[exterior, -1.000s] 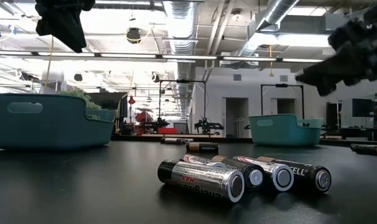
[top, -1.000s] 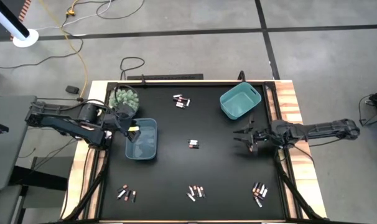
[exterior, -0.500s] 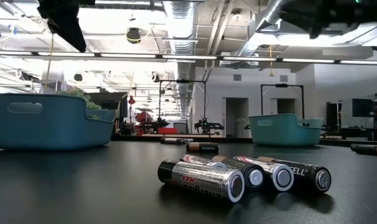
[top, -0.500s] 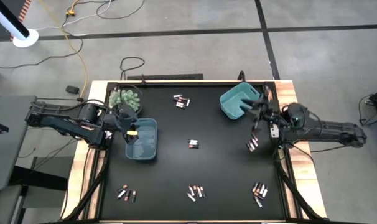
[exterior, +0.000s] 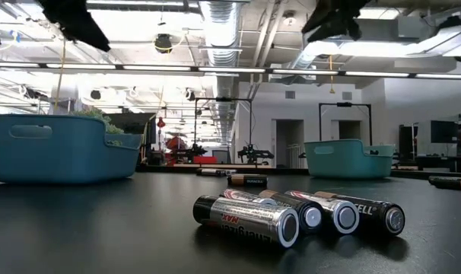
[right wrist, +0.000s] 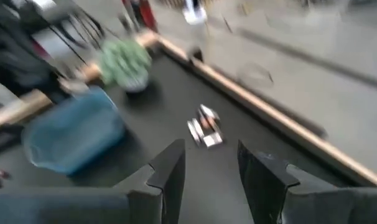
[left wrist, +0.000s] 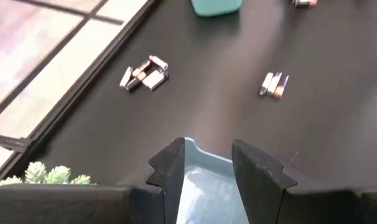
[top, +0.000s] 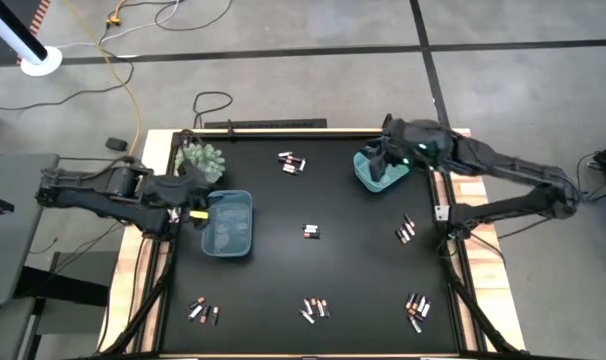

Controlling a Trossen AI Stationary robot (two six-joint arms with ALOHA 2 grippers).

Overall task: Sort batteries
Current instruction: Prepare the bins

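Batteries lie on the black table in small groups: near the far edge (top: 291,162), in the middle (top: 311,231), at the right (top: 406,230), and three groups along the near edge (top: 314,308), close up in the low view (exterior: 291,217). My left gripper (top: 201,212) hangs open at the left rim of the blue bin (top: 231,225), nothing between its fingers (left wrist: 207,144). My right gripper (top: 376,160) hangs open high over the teal bin (top: 388,180), and no battery shows between its fingers (right wrist: 210,146).
A green plant (top: 203,157) stands at the far left corner, just behind the blue bin. The table has a raised wooden edge (top: 463,170). Both grippers hang well above the table top (exterior: 333,15). Open black surface lies between the battery groups.
My right gripper has risen from the table at the right and swung toward the far edge, ending above the teal bin. The group of batteries at the right, which it covered before, now lies in plain view. My left gripper has risen a little and turned.
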